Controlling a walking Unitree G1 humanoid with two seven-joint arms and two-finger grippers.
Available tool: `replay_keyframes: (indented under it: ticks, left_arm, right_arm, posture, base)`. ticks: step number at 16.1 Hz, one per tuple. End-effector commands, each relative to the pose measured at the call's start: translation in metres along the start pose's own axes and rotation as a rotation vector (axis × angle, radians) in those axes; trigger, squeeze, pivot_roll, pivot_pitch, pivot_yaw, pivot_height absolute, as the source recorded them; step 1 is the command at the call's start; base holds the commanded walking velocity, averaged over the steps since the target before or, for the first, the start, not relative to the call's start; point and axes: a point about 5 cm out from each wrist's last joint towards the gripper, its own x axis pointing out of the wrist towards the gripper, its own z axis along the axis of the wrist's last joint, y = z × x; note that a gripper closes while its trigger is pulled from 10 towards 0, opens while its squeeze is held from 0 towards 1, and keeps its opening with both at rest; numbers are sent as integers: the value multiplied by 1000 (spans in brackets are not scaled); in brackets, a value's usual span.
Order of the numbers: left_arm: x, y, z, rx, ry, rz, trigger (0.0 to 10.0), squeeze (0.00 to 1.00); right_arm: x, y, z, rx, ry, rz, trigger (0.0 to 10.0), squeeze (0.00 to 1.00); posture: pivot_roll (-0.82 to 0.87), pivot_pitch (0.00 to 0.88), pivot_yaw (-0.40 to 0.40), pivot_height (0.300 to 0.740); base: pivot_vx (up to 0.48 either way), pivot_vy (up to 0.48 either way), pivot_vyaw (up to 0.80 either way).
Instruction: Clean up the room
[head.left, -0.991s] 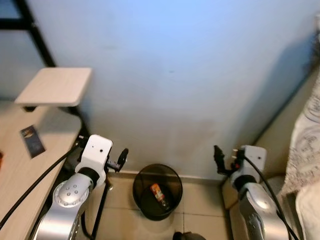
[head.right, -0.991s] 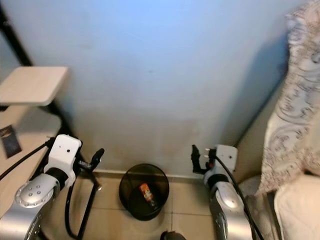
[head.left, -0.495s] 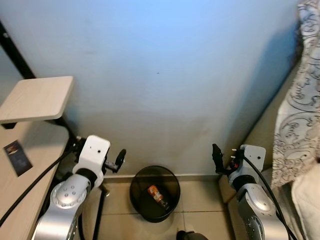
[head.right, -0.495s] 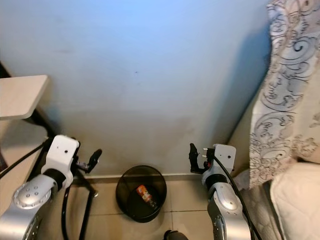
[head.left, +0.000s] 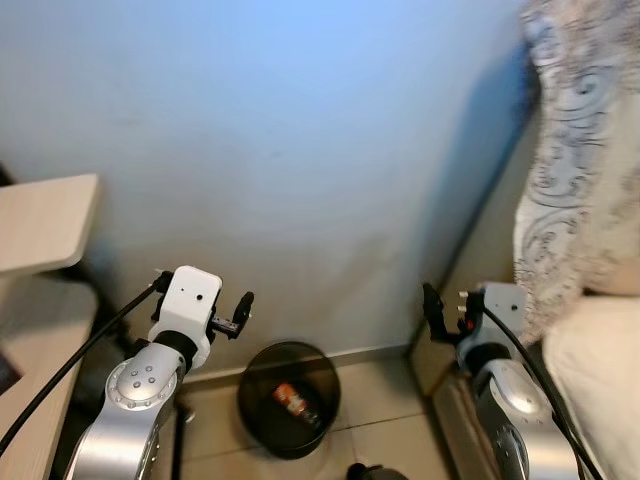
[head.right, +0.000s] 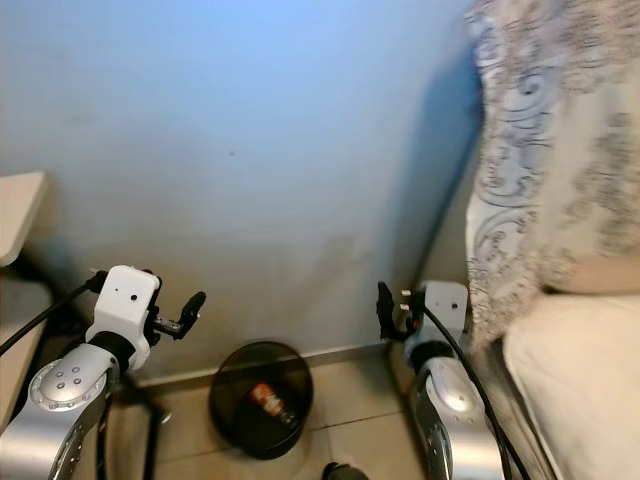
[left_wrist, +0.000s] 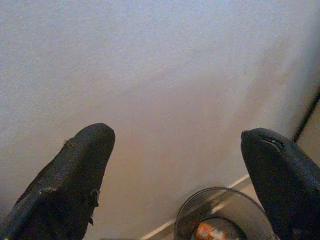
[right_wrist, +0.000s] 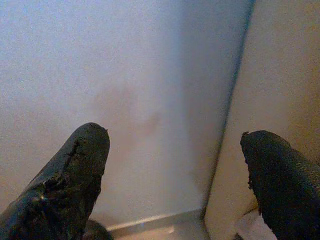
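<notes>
The robot faces a pale blue wall (head.left: 300, 150) at close range, with both arms raised in front of it. The left claw (left_wrist: 175, 165) is spread wide and grips nothing; its two black fingers (left_wrist: 70, 180) frame bare wall and, lower down, the rim of the bin. The right claw (right_wrist: 175, 170) is likewise spread wide with nothing between its fingers (right_wrist: 70, 175), and it points into the corner where the blue wall meets the bed's beige headboard (right_wrist: 280, 90).

A round black mesh bin (head.left: 283, 411) stands on the tiled floor (head.left: 380, 420) against the foot of the wall, between the two arms and nearer the left one. Inside it lies a small orange and red piece of rubbish (head.left: 290, 400), resting on the bottom.

At the robot's left, the edge of a light wooden table (head.left: 40, 225) juts out near the wall, and black cables (head.left: 70, 370) run down from the left arm beside it. At the right, a patterned throw (head.left: 580, 170) hangs over the headboard, and below it lies a cream bed (head.left: 600, 370), close against the right arm. The open floor is the narrow strip between bin and right arm, hemmed by table, wall and bed.
</notes>
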Motion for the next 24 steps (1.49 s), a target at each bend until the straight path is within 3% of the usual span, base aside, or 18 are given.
replay_keyframes:
  ticks: [1, 12, 13, 15, 17, 18, 19, 21, 22, 24]
  left_arm:
    - [2, 4, -1, -11, 8, 24, 10000, 0]
    - [5, 6, -1, -20, 12, 32, 10000, 0]
    - [5, 7, 0, -12, 6, 40, 10000, 0]
    - [6, 11, 3, 50, -22, 99, 10000, 0]
    - [7, 23, 10, -21, -89, 226, 10000, 16]
    - [7, 28, 14, -81, -125, 287, 10000, 227]
    - [6, 30, 16, -88, -143, 305, 10000, 318]
    - [6, 28, 15, -85, -133, 263, 10000, 298]
    - [5, 29, 16, -72, -160, 299, 10000, 282]
    - [6, 22, 12, -119, -105, 167, 10000, 63]
  right_arm:
    - [-1, 1, -1, 1, 9, 1, 10000, 1000]
    - [1, 2, 1, -21, 23, 11, 10000, 1000]
    - [2, -1, 2, -79, 10, -15, 10000, 1000]
    - [2, 1, 4, -73, -10, 22, 10000, 1000]
    - [2, -4, 7, -69, -15, -20, 10000, 1000]
    - [3, -7, 9, -67, -21, -30, 10000, 1000]
    - [3, -9, 11, -57, -30, -37, 10000, 1000]
    - [4, -8, 15, -32, -44, -32, 10000, 1000]
    - [4, -8, 18, -24, -57, -28, 10000, 1000]
    - [4, -15, 21, -33, -50, -97, 10000, 1000]
  posture:
    - [-24, 0, 35, 740]
    - [-13, 0, 38, 740]
    - [-12, 0, 36, 740]
    - [-13, 0, 38, 740]
    - [-17, 0, 39, 740]
    - [-16, 0, 37, 740]
    - [-16, 0, 36, 740]
    - [-17, 0, 35, 740]
    - [-19, 0, 36, 740]
    - [-21, 0, 35, 740]
  base:
    - [0, 0, -781]
    - [0, 0, -784]
    - [0, 0, -788]
    - [0, 0, -791]
    - [0, 0, -800]
    - [0, 0, -800]
    - [0, 0, -800]
    - [0, 0, -788]
    - [0, 0, -788]
    - [0, 0, -794]
